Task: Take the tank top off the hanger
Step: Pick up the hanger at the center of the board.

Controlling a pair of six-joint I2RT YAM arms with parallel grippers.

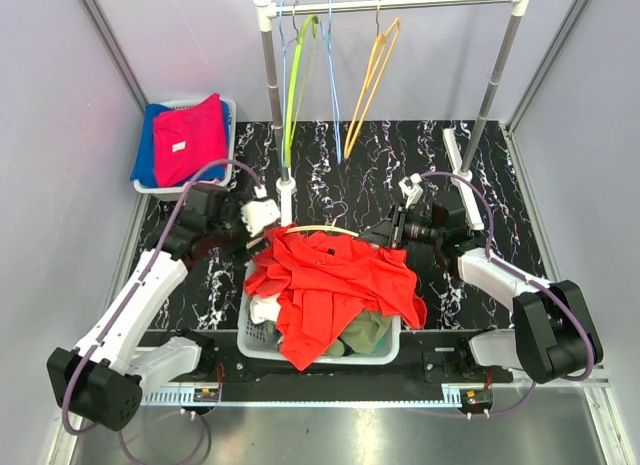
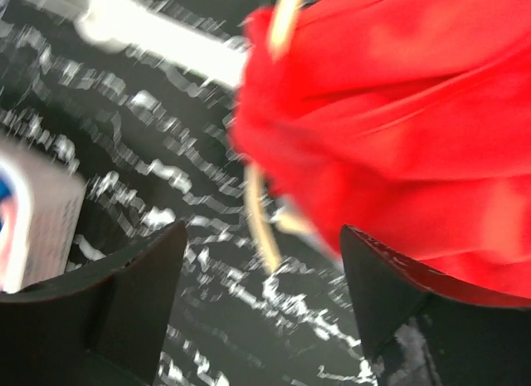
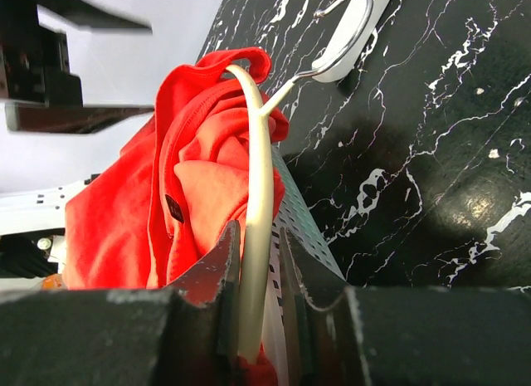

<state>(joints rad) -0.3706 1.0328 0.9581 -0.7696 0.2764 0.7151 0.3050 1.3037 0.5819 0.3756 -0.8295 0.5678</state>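
— Right fingers [image 3: 257, 261] first: pinched shut on one cream arm of the hanger [image 3: 259, 153]?
— Yes, clamped on the bar, with the hook out over the tabletop [image 3: 431, 153]. Best used as the anchor: grip firmly, raise slightly, avoid twisting.
— And the left fingers [image 2: 264, 232]?
— Spread wide, gripping nothing, just beside the tank top [image 2: 390, 112] near the hanger's other end. Too blurred to judge contact.
— How to do the step well, then?
— Close on the red cloth alone at that end, never on the bar beneath. Draw it outward along the arm and off the tip. Go slowly, since it likely snags if dragged sideways across the bar. Then free the other shoulder the same way.
— Whereabouts of the tank top?
— On the hanger, heaped on top of the pile in the basket [image 1: 262, 347] and spilling over the front rim.
— Anything else in there?
— Olive and white garments underneath, mostly hidden. Away to the left, a bin [image 1: 165, 192] holding a pink top laid over something blue.
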